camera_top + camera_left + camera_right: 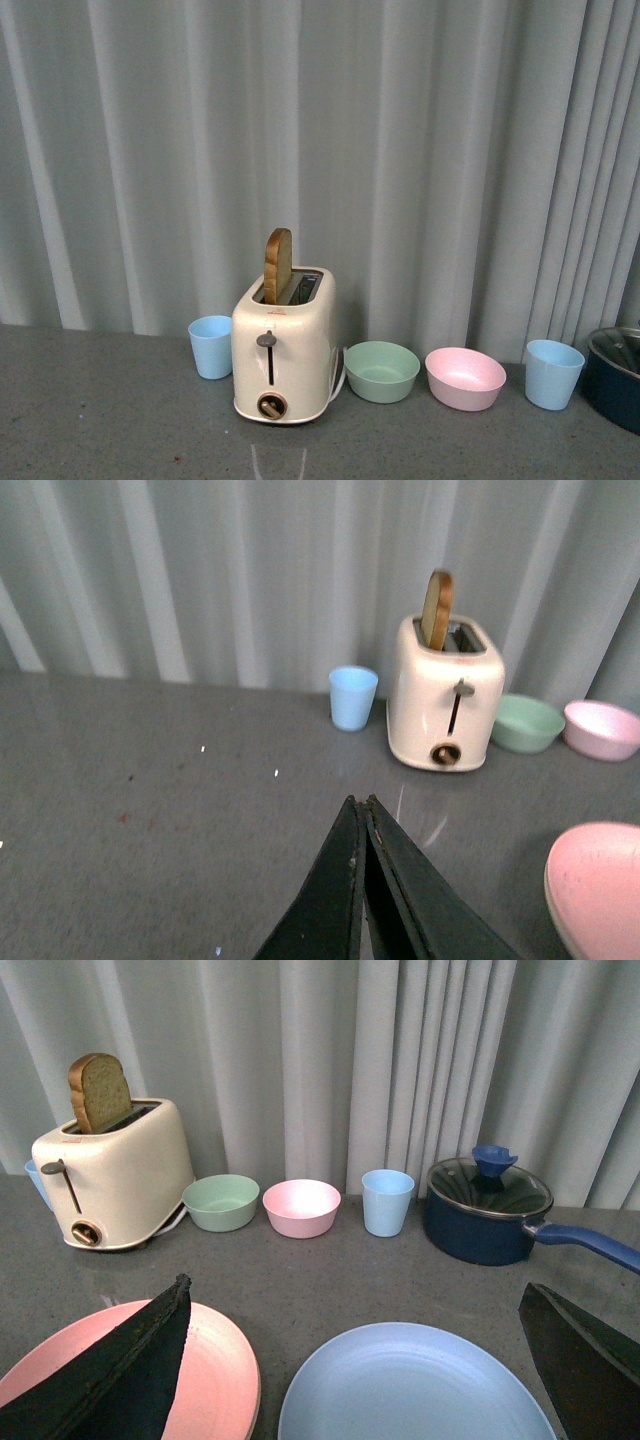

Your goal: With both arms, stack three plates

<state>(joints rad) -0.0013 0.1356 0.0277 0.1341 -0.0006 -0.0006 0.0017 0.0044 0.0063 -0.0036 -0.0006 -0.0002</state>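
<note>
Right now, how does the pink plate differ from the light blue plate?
Colour: the pink plate is pink, the light blue plate pale blue. The pink plate lies in front of the toaster, the light blue plate in front of the blue cup and the pot. A finger of the right gripper hides part of the pink plate; the light blue plate shows between the fingers. Both lie flat and empty on the grey table, unstacked.

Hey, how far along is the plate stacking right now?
Nothing looks stacked yet. The pink plate and the light blue plate lie side by side on the table, apart. Nothing is in hand: the left end effector is shut and empty, and the right end effector is open above the plates. The cream plate isn't in view. All the stacking is left.
</note>
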